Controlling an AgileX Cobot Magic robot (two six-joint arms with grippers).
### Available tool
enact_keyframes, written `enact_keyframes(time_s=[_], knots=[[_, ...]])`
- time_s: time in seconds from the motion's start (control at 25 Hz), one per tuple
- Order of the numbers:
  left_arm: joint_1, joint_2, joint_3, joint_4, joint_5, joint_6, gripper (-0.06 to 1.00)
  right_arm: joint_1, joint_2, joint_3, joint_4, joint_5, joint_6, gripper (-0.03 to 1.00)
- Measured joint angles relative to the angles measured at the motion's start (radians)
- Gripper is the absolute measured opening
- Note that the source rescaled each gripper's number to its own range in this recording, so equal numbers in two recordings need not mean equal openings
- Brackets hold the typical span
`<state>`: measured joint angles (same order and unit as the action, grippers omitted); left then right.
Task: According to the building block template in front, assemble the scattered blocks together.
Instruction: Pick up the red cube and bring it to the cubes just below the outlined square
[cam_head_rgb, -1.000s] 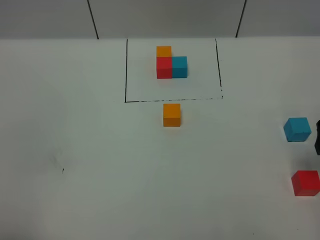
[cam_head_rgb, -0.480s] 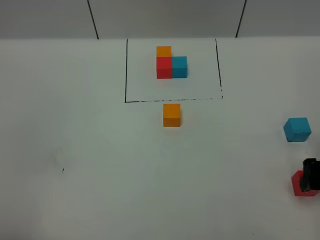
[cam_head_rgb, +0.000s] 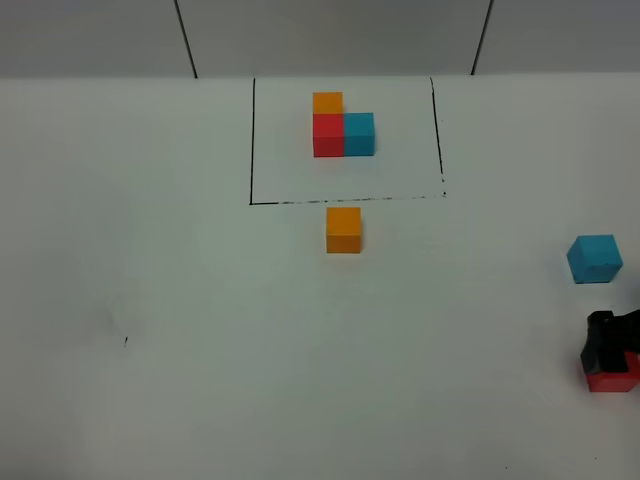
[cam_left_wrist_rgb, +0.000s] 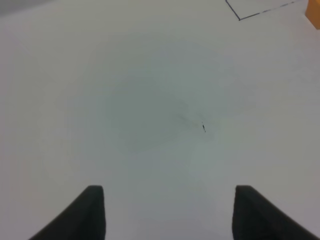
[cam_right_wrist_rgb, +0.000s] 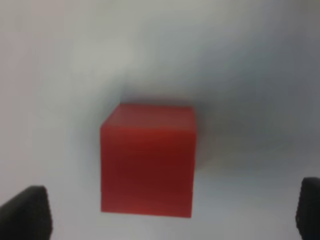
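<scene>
Right gripper (cam_right_wrist_rgb: 167, 212) spread wide, red cube (cam_right_wrist_rgb: 147, 160) between its jaws, seemingly untouched

We find the template (cam_head_rgb: 340, 128) at the far middle: orange, red and teal cubes pressed into an L, with red at the corner, orange behind it and teal to its right, inside a thin black frame. Three loose cubes lie flat and well apart. The orange cube (cam_head_rgb: 343, 229) sits just in front of the frame's near line. The teal cube (cam_head_rgb: 594, 259) lies far right, slightly turned. The red cube (cam_head_rgb: 608, 381) lies nearer us, partly covered.
</scene>
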<state>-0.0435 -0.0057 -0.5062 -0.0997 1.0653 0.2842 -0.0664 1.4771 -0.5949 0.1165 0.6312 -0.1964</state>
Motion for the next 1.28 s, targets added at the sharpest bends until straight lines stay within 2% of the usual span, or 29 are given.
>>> enact_keyframes(time_s=[0.28,0.44,0.52,0.56,0.6,0.68,0.72,0.88,0.96,1.04,1.16,1.28], knots=[[0.0,0.0,0.0,0.0,0.0,0.0,0.26,0.0,0.097,0.001,-0.002,-0.032,0.003,0.94],[0.0,0.0,0.0,0.0,0.0,0.0,0.26,0.0,0.134,0.001,0.002,-0.043,0.008,0.81],[0.0,0.0,0.0,0.0,0.0,0.0,0.26,0.0,0.139,0.001,0.01,-0.047,0.008,0.67],[0.0,0.0,0.0,0.0,0.0,0.0,0.26,0.0,0.14,0.001,0.014,-0.047,0.008,0.57],[0.0,0.0,0.0,0.0,0.0,0.0,0.26,0.0,0.141,0.001,0.018,-0.047,0.008,0.44],[0.0,0.0,0.0,0.0,0.0,0.0,0.26,0.0,0.141,0.001,0.027,-0.039,0.008,0.11],[0.0,0.001,0.0,0.0,0.0,0.0,0.26,0.0,0.141,0.0,0.03,-0.029,0.015,0.0],[0.0,0.001,0.0,0.0,0.0,0.0,0.26,0.013,0.124,0.0,0.032,0.023,0.071,0.01],[0.0,0.001,0.0,0.0,0.0,0.0,0.26,0.059,0.096,-0.016,0.027,0.075,0.126,0.01],[0.0,0.001,0.0,0.0,0.0,0.0,0.26,0.152,0.061,-0.05,0.008,0.118,0.209,0.01],[0.0,0.001,0.0,0.0,0.0,0.0,0.26,0.323,0.04,-0.129,-0.074,0.166,0.434,0.01],[0.0,0.001,0.0,0.0,0.0,0.0,0.26,0.495,0.049,-0.218,-0.189,0.184,0.718,0.01]])
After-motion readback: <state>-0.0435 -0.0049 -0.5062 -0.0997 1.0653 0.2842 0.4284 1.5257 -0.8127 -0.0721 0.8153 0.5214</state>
